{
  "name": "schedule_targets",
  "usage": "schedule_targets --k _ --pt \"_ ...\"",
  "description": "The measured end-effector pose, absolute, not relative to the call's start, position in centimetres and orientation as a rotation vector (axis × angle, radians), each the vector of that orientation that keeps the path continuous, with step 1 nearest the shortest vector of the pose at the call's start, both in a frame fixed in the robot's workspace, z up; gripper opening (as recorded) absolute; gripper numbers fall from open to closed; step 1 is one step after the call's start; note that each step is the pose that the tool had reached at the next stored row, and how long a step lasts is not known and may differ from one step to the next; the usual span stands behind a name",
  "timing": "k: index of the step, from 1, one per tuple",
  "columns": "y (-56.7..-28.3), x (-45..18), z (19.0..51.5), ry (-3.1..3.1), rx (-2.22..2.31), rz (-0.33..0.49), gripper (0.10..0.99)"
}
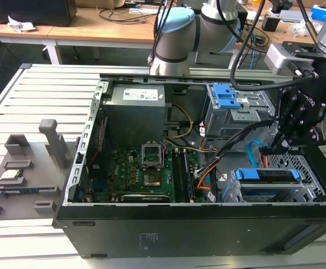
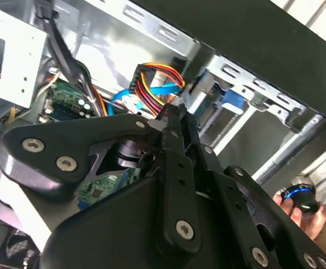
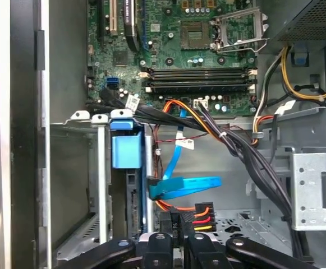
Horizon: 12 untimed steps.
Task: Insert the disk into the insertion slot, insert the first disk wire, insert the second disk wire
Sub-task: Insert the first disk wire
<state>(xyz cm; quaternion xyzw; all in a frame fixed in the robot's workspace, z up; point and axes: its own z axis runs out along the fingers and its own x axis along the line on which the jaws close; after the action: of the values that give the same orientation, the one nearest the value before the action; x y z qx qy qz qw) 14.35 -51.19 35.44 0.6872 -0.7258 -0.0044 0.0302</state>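
- White label on the power supply (image 1: 143,94) in the exterior view, print too small to make out; small white tag (image 3: 132,102) on the cables over the motherboard (image 3: 207,50) in the first wrist view, likewise unreadable.
- Gripper (image 3: 180,228) low over the drive bay, fingers pressed together on the black plug of the first disk wire (image 3: 200,216), a bundle of red, orange, yellow and black strands.
- Disk (image 1: 266,175) seated in the insertion slot (image 1: 310,190), blue carrier visible along its edge, at the case corner on the exterior view's right.
- Second disk wire (image 3: 193,184) curved just beside the held plug, its own plug at the disk's edge; seated or not, impossible to tell.
- In the second wrist view, a hand (image 2: 308,219) past the case wall, around a black knob (image 2: 300,196) with a blue ring.
- In the exterior view, grey cage (image 1: 230,103) with blue pull tabs behind the gripper; grey fixture (image 1: 31,162) holding a chip (image 1: 11,175) beside the case.
- Case on a slatted metal table (image 1: 45,84); wooden desks (image 1: 95,28) with loose cables behind.
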Motion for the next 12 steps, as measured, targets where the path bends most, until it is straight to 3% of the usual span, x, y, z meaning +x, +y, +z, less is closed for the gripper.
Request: schedule_targets --k 6,12 --pt "-53.4 14.3 35.4 -2.234 2.115 -0.006 0.169" --pt "-53.6 14.5 34.8 -2.234 2.115 -0.006 0.169"
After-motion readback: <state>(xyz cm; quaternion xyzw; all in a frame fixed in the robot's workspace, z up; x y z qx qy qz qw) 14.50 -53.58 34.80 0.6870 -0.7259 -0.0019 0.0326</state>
